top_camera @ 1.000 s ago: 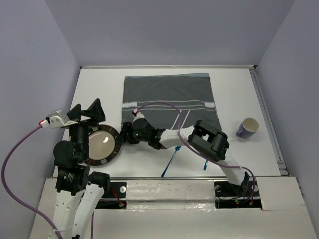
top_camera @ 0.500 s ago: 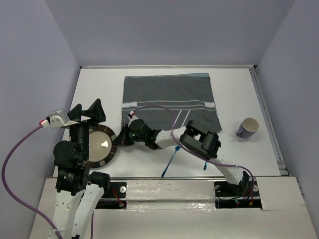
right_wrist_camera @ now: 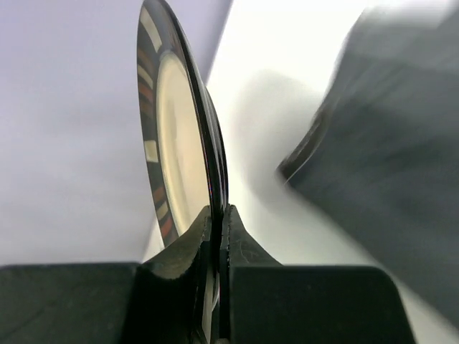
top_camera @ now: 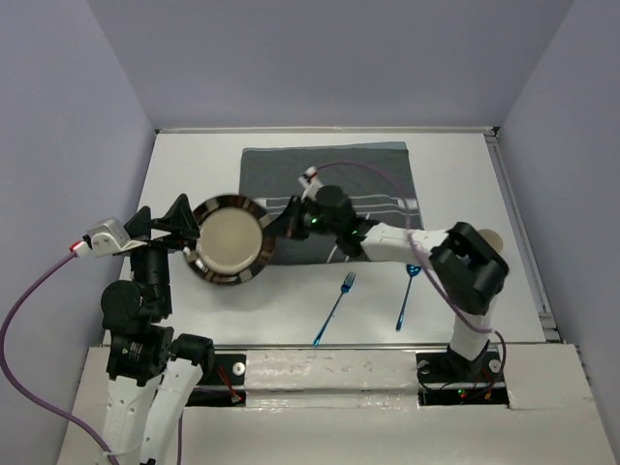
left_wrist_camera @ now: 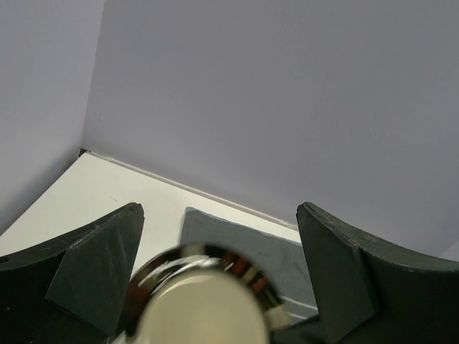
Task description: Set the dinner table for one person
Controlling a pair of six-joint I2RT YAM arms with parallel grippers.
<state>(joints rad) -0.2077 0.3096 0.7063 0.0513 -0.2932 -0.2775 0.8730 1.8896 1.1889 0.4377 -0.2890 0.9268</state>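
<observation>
Right pincer [right_wrist_camera: 217, 215]: pressed together on rim of plate [right_wrist_camera: 172, 143], gripping its dark banded edge. Plate seen edge-on from right wrist view, cream centre facing left.

Left pincer [left_wrist_camera: 219, 211]: spread wide, with one finger [left_wrist_camera: 97, 261] at each side of view. Plate visible low between both fingers. Contact with plate: cannot tell. From above, positioned just beside left rim of plate, opposite right pincer.

Fork [top_camera: 335, 308] and spoon [top_camera: 405, 298]: both blue, lying flat on bare tabletop close to near edge. Set apart from each other, fork on left, heads pointing away from arm bases.

Placemat [top_camera: 358, 170]: dark grey with pale stripes, lying flat beyond cutlery. From above, near left part overlapped by plate and right arm.

Dinner table [top_camera: 194, 165]: plain white, lying under everything. Extends from arm bases at near edge to far wall.
</observation>
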